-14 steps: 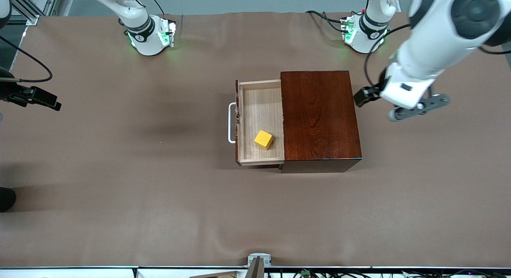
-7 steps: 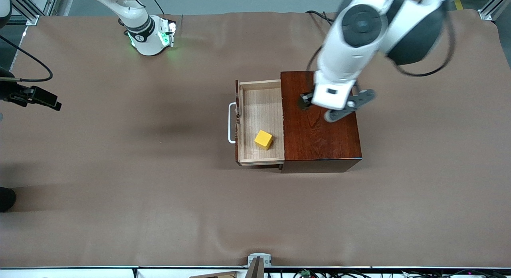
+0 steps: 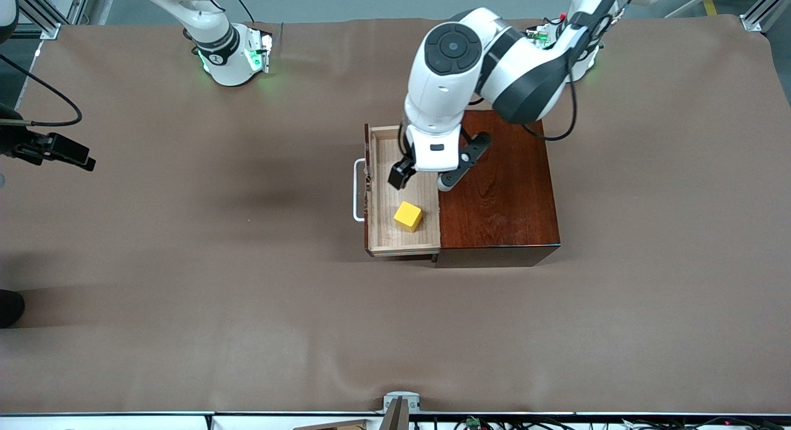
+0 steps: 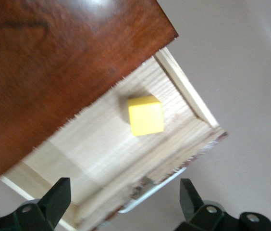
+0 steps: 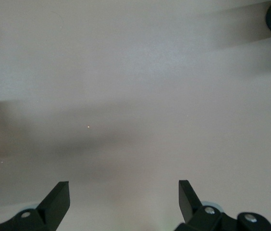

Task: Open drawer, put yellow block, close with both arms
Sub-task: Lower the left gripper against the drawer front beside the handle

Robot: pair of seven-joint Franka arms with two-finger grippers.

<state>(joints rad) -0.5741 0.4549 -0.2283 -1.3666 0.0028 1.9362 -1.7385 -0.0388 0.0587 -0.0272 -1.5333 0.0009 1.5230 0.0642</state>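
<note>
The drawer [image 3: 384,201] stands pulled out of the mahogany box [image 3: 500,189], its white handle [image 3: 355,189] toward the right arm's end of the table. The yellow block [image 3: 408,216] lies on the drawer's pale wood floor, in the part nearer the front camera. My left gripper [image 3: 403,175] hangs open and empty over the open drawer, above and apart from the block. In the left wrist view the block [image 4: 145,115], the box top [image 4: 54,62] and the handle [image 4: 150,197] show past the spread gripper [image 4: 124,188]. My right gripper [image 5: 123,192] is open and empty over bare table.
A brown cloth covers the table [image 3: 247,294]. My black right gripper with a cable [image 3: 52,149] juts in at the edge by the right arm's end. The right arm's base [image 3: 232,53] and the left arm's base [image 3: 556,41] stand along the edge farthest from the front camera.
My left arm has swung from the left arm's end of the table across the box top to over the open drawer. The block, the drawer and the right arm have not moved.
</note>
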